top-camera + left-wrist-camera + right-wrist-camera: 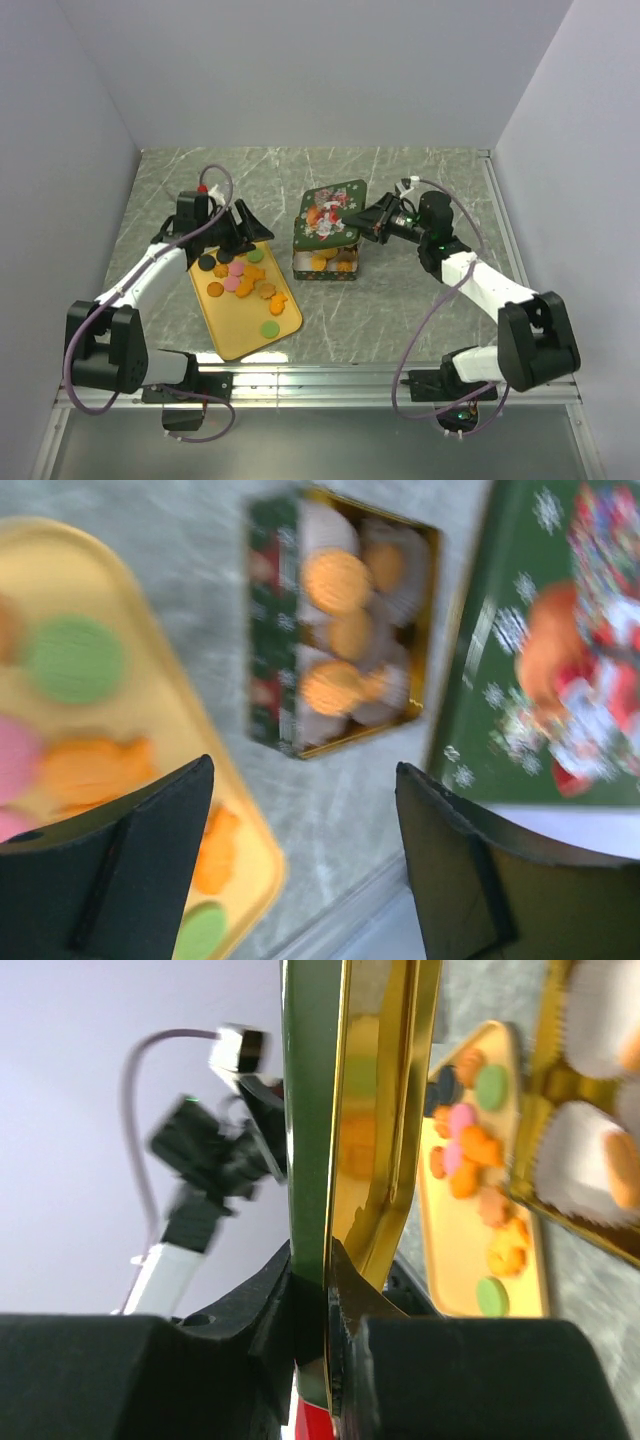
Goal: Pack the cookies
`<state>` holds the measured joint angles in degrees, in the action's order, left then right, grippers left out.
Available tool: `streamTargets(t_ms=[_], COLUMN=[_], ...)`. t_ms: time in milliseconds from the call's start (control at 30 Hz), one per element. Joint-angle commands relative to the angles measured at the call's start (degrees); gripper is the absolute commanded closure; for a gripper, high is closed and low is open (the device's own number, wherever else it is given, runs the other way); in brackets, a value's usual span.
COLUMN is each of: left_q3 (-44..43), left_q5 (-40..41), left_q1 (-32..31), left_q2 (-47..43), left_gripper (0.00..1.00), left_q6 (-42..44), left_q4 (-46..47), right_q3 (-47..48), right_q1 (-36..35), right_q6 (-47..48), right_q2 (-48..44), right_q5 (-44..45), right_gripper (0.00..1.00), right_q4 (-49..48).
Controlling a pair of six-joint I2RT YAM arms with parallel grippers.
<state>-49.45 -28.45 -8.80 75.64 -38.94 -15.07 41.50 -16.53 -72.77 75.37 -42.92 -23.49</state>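
Small multicoloured flat cookies (238, 270), probably light and brittle and best nipped gently at the rim, lie on a yellow tray (235, 338), as the left pincer (305, 770) hangs released and the right pincer (318, 1270) clamps the green printed tin lid (328, 212).

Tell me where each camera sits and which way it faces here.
Top external: high behind the bases, looking down on left arm, right arm, tray, tin, lid.
Left wrist: looks down past its open left gripper at tin and lid.
Right wrist: looks across the table; right gripper clamps the lid edge-on, left arm beyond.
Shared: both wrist views show the cookies on the tray.
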Motion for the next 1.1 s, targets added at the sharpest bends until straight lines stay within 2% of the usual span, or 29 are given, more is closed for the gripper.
streamTargets(t_ms=[0,33,133,267,633,767,1067], left_q3=[6.53,7.43,9.02,9.46,7.88,4.99,-3.28], left_q5=[-16.89,-18.64,-21.38,-21.74,-22.27,-22.00,-20.60], left_q1=[1.85,2.55,3.34,4.14,3.61,2.12,-3.41], left_q2=[-1.55,-1.02,-0.58,0.21,12.34,15.94,24.47], left_gripper=[0.19,0.19,0.18,0.16,0.18,0.18,0.19], left_q6=[-6.57,-8.50,-10.10,-10.46,-8.08,-8.87,-7.56], left_q4=[19.44,23.73,27.79,29.48,32.38,33.79,30.63], right_q3=[1.74,2.01,3.59,5.61,4.91,4.65,2.98], right_q1=[-1.30,-2.00,-3.32,-4.20,-4.56,-4.65,-4.73], right_q6=[-4.74,-5.62,-5.63,-4.13,-3.43,-2.99,-0.53], right_q2=[3.98,5.04,8.64,12.33,16.91,17.53,19.28], right_q5=[-1.03,-1.12,-1.47,-1.47,-2.35,-2.35,-2.44], right_gripper=[1.00,1.00,1.00,1.00,1.00,1.00,1.00], right_q4=[-14.47,-16.05,-16.77,-15.01,-16.24,-16.16,-14.66])
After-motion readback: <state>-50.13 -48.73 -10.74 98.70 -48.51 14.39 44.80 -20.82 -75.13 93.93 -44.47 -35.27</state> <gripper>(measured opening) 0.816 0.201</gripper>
